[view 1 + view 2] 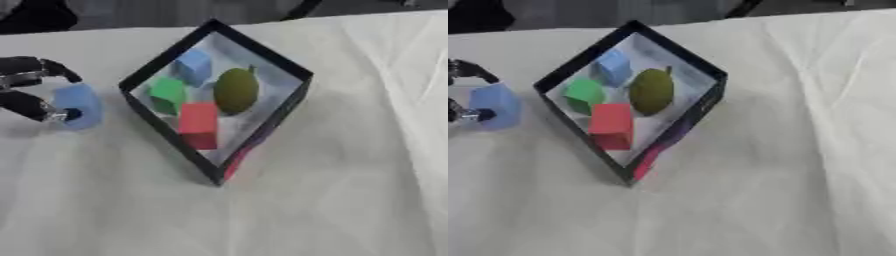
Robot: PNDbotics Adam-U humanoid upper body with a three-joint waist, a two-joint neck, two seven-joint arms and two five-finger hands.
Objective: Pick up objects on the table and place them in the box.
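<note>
At left edge, cropped left hand point(31, 90) open at blue block point(79, 105).

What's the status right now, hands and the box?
Left robot hand open at light blue block, left of box. Right hand not in view. Box holds four items. Path clear.

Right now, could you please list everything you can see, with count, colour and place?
box: one, black rim, pale inside, centre of the table, set cornerwise.
blue block: one, light blue, far corner inside the box.
green block: one, green, left side inside the box.
red block: one, red, near part inside the box.
fruit: one, olive green, right side inside the box.
blue object: one, light blue, left of the box, not held.
tablecloth: one, white, covering the table.
left hand: one, black, left edge, open at the blue object.
</note>
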